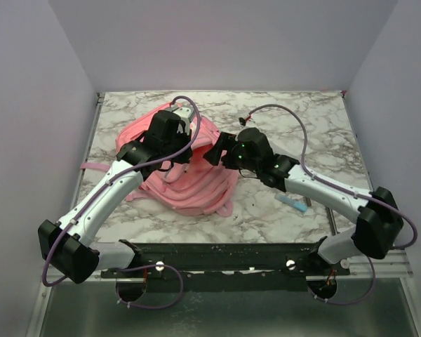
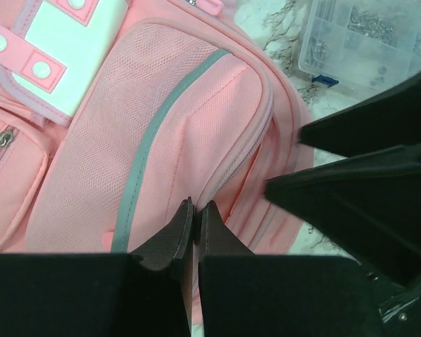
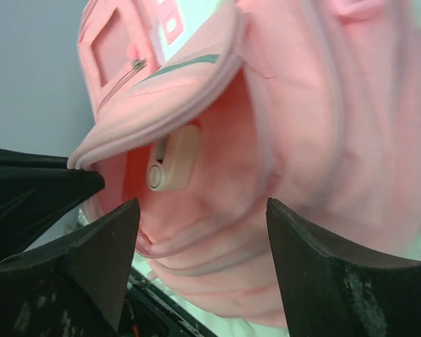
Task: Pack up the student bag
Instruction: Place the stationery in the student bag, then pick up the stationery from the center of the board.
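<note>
student bag (image 1: 189,179) is lying flat on the marble table (image 1: 302,133), roughly mid-table and a bit left of centre, with one strap trailing off toward the left edge. Front side is up: white patch (image 2: 63,49) with pink snap tabs, mesh front pocket with a grey trim stripe (image 2: 154,133), and a small zipped pocket beside it. left gripper (image 2: 195,210) is down on the bag with its jaws pinched together at the zip seam of the front pocket. From the right wrist view the flap edge is lifted and its corner runs into that gripper's tips, so it looks clamped on bag fabric. The compartment gapes open under the flap, pink lining showing, with a cream object (image 3: 174,160) inside. right gripper (image 3: 200,232) is spread wide and holds nothing, aimed straight at that opening from the bag's right side, just short of the fabric. Can't tell if it touches. Off the bag: a clear plastic parts box (image 2: 365,35) on the marble just beyond it, and a small blue-and-white item (image 1: 291,202) near the right forearm, well apart from the bag.
</note>
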Controlling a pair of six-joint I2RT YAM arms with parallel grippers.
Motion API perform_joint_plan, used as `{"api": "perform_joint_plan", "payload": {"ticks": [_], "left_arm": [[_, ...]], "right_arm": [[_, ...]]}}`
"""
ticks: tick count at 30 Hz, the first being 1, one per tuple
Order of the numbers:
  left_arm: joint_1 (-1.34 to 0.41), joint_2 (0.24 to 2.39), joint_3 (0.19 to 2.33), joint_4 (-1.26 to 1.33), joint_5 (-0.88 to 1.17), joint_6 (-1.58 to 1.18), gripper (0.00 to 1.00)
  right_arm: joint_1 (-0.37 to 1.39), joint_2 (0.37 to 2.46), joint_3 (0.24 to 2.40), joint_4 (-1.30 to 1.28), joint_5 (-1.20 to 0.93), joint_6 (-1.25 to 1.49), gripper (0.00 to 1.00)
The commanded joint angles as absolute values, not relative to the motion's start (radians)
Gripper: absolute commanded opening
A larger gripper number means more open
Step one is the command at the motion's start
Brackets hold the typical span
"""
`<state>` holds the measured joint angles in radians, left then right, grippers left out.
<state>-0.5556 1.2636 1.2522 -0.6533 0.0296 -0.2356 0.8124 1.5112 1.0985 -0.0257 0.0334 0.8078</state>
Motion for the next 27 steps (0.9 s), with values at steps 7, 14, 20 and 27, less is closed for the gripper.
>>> {"api": "perform_joint_plan", "payload": {"ticks": [7, 14, 20, 27], "left_arm": [[-0.554, 1.281, 1.300, -0.626, 0.072, -0.264, 0.00], [-0.554, 1.295, 1.303, -0.628, 0.088, -0.270, 0.00], [-0.554, 1.305, 1.307, -0.637, 0.095, -0.269, 0.00], [-0.554, 1.290, 1.305, -0.639, 0.104, -0.273, 0.00]], "right_arm": [[0.734, 1.228, 0.898, -0.627, 0.608, 0.945, 0.97], [0.389, 1.064, 0.667, -0.569, 0.344, 0.887, 1.00], [0.336, 0.917, 0.580, -0.475, 0.310, 0.846, 1.00], [0.180, 0.964, 0.511, -0.339, 0.143, 0.792, 1.00]]}}
